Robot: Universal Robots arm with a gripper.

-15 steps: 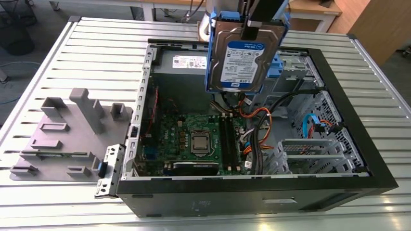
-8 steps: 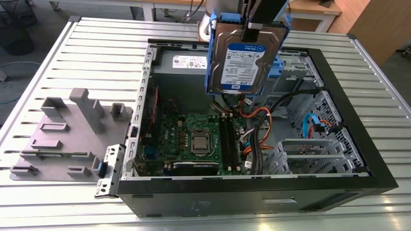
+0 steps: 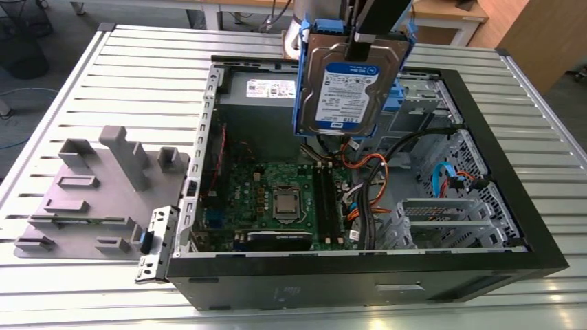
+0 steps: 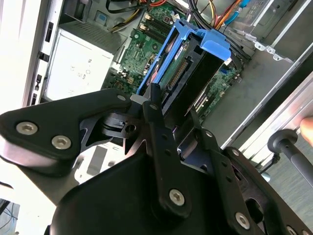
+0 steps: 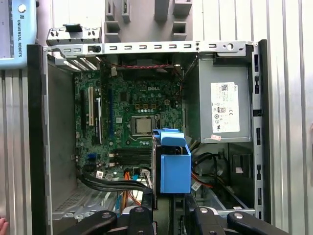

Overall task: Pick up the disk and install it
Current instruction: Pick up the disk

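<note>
over the open case (image 3: 367, 282) on the table (image 3: 137, 69), at upper middle, the disk (image 3: 351, 86) is pinched upright by the gripper (image 4: 173, 103).

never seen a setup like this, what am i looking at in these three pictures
A robot arm's gripper holds the disk, a hard drive in a blue carrier, upright above an open computer case. The exterior view looks on from off the arm; both wrist views ride on the arm and look down past the gripper into the case. Inside lie the motherboard and a grey power supply. The case and a grey fixture sit on a slatted metal table.
</note>
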